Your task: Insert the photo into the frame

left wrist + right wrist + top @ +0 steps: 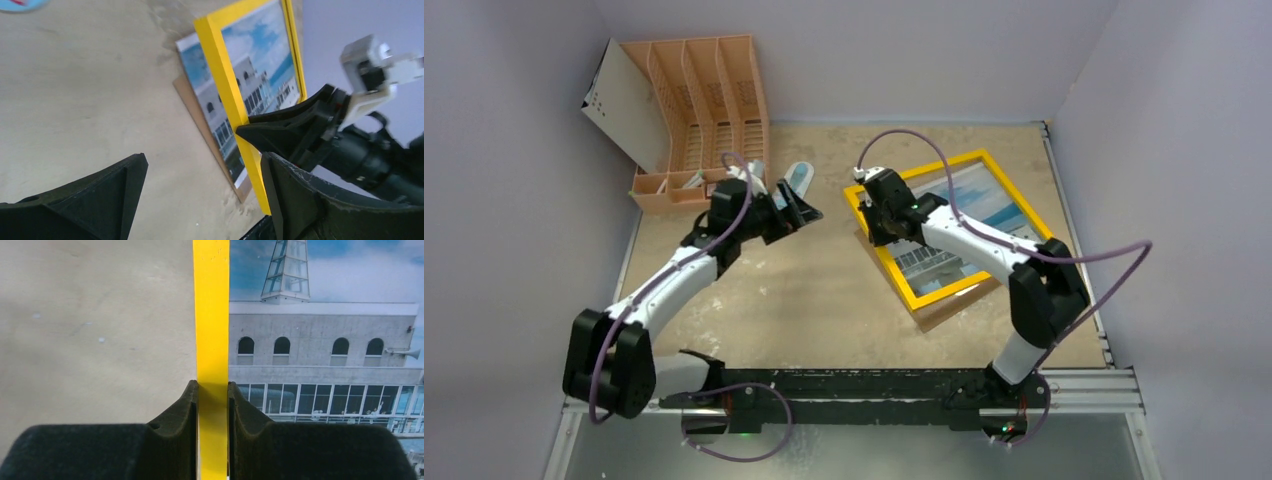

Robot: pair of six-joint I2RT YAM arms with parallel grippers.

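Note:
The frame (1011,192), with its bright yellow rim, lies at the right of the table. The photo (984,195) of a white building under blue sky shows through its pane. In the left wrist view the photo (199,75) sticks out past the yellow rim (227,85) on one side. My right gripper (874,225) is at the frame's left edge. Its pads press both sides of the yellow rim (212,315), so the right gripper (213,387) is shut on it. My left gripper (802,205) hangs open left of the frame, and the left gripper (202,160) holds nothing.
A brown backing board (954,305) lies under the photo and pokes out at the near corner (243,192). An orange slotted file rack (709,110) and a white perforated board (619,100) stand at the back left. A small light-blue object (796,175) lies beside my left gripper.

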